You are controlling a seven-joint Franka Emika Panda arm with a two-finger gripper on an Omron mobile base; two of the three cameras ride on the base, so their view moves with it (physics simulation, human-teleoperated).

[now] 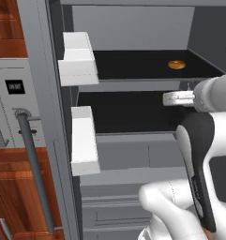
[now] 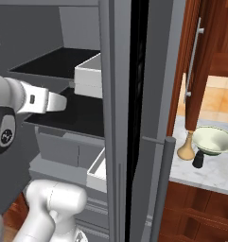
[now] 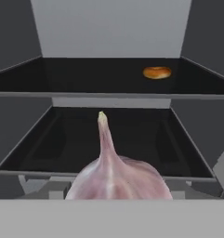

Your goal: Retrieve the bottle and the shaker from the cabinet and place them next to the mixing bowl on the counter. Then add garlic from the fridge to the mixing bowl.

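Fridge (image 1: 133,28) stands open, dark interior with two black shelves exposed. White door bins (image 1: 79,58) are stacked on the open door at 9 o'clock in the left base view; the thick grey bar handle (image 1: 34,173) hangs below them toward 7 o'clock.

Arm is extended into the fridge at the level of the lower shelf (image 3: 108,139). In the hand view the garlic (image 3: 115,179) sits at 6 o'clock, large and close to the camera, its pale pink-white bulb rising from the bottom edge and its stem pointing to 12 o'clock. The gripper (image 1: 173,98) appears in the left base view at 3 o'clock as a pale end piece reaching over the lower shelf; its fingertips are hidden by the bulb in the hand view. The jaws stand partly parted, and the garlic lies in line between them. The pads are pressing on the bulb.

An orange-brown ring-shaped item (image 3: 157,72) rests on the upper shelf (image 1: 147,65) at 1 o'clock in the hand view, well apart from the garlic.

In the right base view, at 4 o'clock past the fridge door edge, the counter (image 2: 214,172) carries the mixing bowl (image 2: 214,140), with the bottle (image 2: 187,147) just beside it and the shaker (image 2: 198,159) in front, near both.
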